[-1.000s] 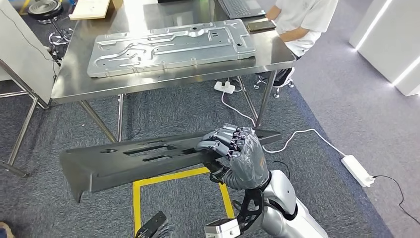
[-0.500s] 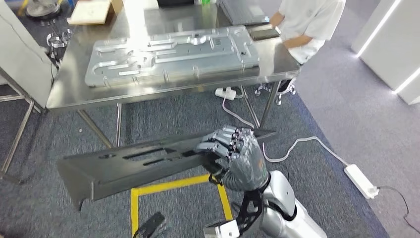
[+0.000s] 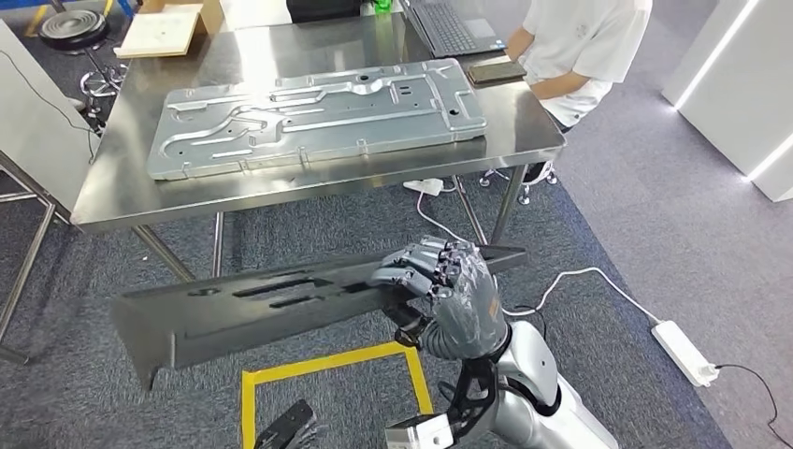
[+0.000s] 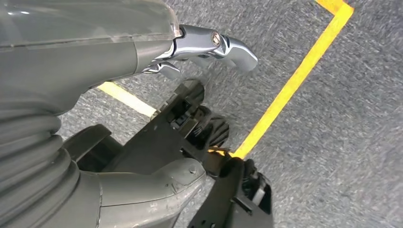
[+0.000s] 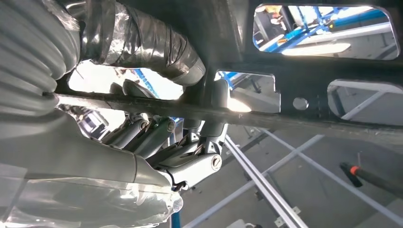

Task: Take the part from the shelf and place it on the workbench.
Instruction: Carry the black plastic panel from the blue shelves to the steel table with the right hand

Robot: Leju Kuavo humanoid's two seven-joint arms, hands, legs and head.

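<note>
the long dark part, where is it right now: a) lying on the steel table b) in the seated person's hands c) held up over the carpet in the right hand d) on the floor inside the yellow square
c: the right hand grips the long dark part and holds it up over the carpet, short of the steel table.

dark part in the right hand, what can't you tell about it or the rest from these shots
- Head view: the right hand covers its grip on the dark part; finger contact underneath hidden.
- Head view: person cut off by the top edge.
- Workbench: far side cut off.
</note>
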